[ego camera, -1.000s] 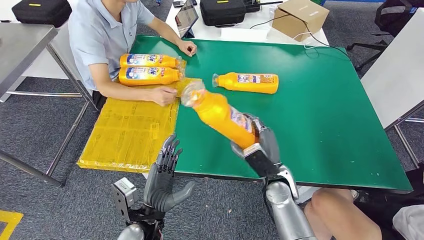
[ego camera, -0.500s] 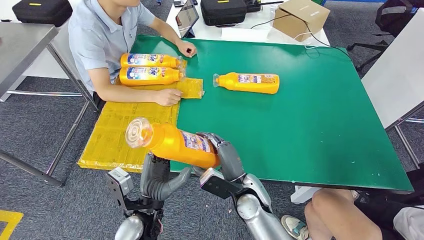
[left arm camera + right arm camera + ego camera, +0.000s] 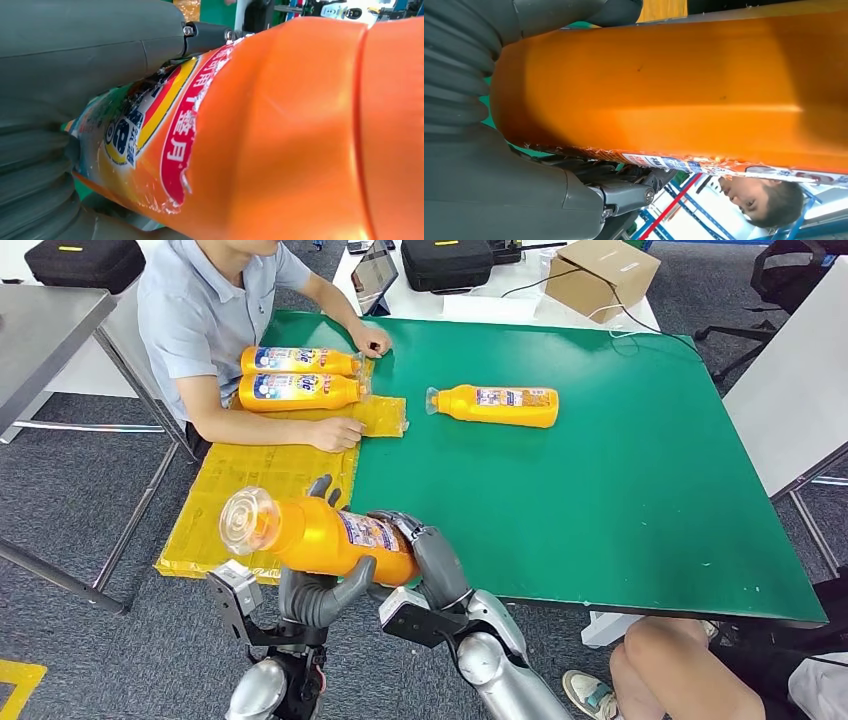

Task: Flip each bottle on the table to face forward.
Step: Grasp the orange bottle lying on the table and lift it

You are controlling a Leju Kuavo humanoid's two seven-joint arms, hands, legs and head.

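The right robot hand [image 3: 425, 555] grips an orange bottle [image 3: 325, 535] by its base end, holding it nearly level above the near left corner of the green worktop [image 3: 620, 490], at about 7 o'clock from the worktop's centre. The bottle's clear cap [image 3: 245, 520] points toward 9 o'clock, out over the yellow sheet [image 3: 240, 505] that covers the worktop's left edge. The left robot hand [image 3: 315, 590] cups the bottle from beneath, its thumb pressed against the body just below the label; whether its fingers close fully around the bottle I cannot tell. In the left wrist view the label [image 3: 150, 125] faces the camera, torn along its edge, with the grey finger [image 3: 95, 47] lying against it. In the right wrist view the plain orange side of the bottle [image 3: 664, 95] shows.

A second bottle [image 3: 495, 405] lies flat on the green surface toward 12 o'clock, cap pointing to 9 o'clock. Two more bottles [image 3: 300, 377] lie side by side at about 10 o'clock, touching each other, beside a seated person [image 3: 200, 325] whose hand [image 3: 335, 433] rests on the yellow sheet.
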